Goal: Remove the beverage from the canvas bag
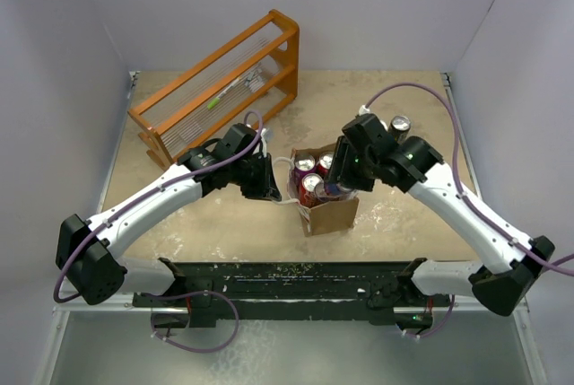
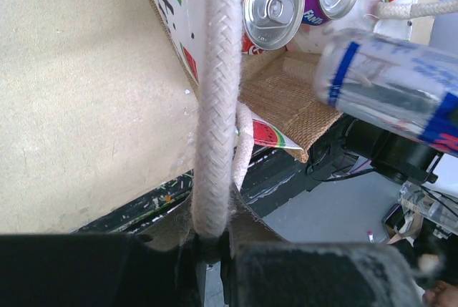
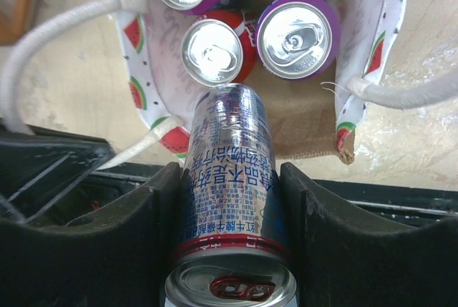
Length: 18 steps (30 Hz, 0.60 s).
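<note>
**Status: Can Lifted at the Bag Opening**

The sand-coloured table [image 1: 323, 116] was occupied at its far left by an orange wooden rack [image 1: 220, 84]. The left arm [image 1: 152, 201] and right arm [image 1: 466, 205] were angled inward toward the canvas bag [image 1: 332, 216], which was stood upright at the table's middle, near the front edge. Four cans [image 3: 297, 35] were seen upright inside the bag, two purple-rimmed and two red. A silver-and-blue beverage can [image 3: 229, 171] was held lying on its side above the near rim of the bag, with its far end over the opening and its tab end toward the wrist camera. The right gripper [image 3: 230, 200] was clamped on this can, one finger pressed to each side. The left gripper [image 2: 212, 250] was closed tight on the bag's white rope handle [image 2: 213, 106], which was drawn taut away from the bag's left side. One more can [image 1: 400, 123] was stood on the table beyond the right arm.
</note>
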Motion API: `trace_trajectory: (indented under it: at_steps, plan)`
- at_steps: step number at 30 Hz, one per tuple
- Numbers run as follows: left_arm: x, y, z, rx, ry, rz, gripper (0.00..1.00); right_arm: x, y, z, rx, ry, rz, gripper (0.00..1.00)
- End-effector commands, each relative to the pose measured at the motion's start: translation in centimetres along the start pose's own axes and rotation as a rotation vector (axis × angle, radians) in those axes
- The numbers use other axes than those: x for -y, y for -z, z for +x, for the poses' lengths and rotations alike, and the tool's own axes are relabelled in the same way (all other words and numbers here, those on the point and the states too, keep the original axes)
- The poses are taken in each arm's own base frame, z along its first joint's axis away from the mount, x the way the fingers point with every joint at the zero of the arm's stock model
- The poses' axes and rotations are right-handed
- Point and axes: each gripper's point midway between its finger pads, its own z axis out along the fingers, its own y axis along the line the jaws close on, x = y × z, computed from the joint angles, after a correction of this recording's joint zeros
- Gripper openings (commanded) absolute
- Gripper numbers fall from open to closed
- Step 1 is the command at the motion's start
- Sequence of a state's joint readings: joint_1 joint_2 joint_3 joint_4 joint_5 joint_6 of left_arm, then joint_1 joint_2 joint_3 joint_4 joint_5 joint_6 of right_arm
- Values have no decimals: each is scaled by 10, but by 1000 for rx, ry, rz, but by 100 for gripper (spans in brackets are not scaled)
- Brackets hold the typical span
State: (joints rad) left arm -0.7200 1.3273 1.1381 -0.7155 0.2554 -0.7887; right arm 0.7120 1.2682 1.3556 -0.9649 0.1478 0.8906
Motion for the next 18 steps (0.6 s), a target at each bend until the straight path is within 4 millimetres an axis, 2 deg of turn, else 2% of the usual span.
trace_trajectory:
  at_steps: [1, 9, 18]
  plan:
    - [4, 9, -1, 12, -28, 28, 0, -12, 46, -38, 183, -145, -96, 0]
    - [2, 11, 2, 14, -20, 28, 0, -13, 94, -79, 395, -170, -164, 0]
    - [1, 11, 4, 13, -12, 27, 0, 6, 147, -130, 650, -118, -73, 0]
